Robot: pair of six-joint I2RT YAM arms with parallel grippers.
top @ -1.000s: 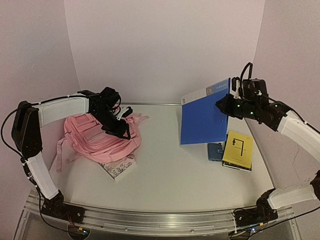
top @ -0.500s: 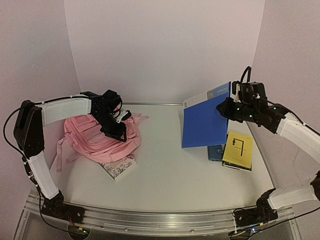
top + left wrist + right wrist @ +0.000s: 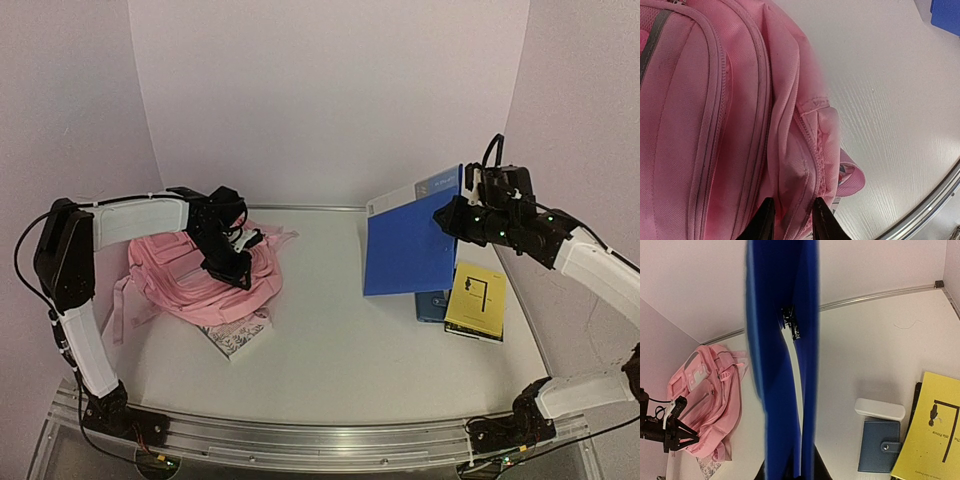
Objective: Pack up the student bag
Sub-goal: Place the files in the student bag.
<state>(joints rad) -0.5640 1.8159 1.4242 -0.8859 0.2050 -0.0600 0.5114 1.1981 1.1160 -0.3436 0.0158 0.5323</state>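
The student bag (image 3: 190,280) is a soft pink backpack lying flat at the left of the table; it also shows in the left wrist view (image 3: 715,115) and the right wrist view (image 3: 705,400). My left gripper (image 3: 232,262) sits on its right edge. In the left wrist view the left gripper (image 3: 792,225) pinches a raised fold of pink fabric beside a zip line. A blue folder (image 3: 412,238) hangs upright above the table's right half, with my right gripper (image 3: 452,215) shut on its upper right edge. The folder (image 3: 782,355) fills the middle of the right wrist view.
A patterned notebook (image 3: 238,335) pokes out from under the bag's near edge. At the right lie a yellow book (image 3: 476,300), a dark blue wallet (image 3: 880,445) and a white box (image 3: 880,409). Walls close in the back and both sides.
The left gripper's jaws have narrowed onto a fold of the bag and shifted slightly down its right edge. The right gripper carried the blue folder slightly right, then held still.
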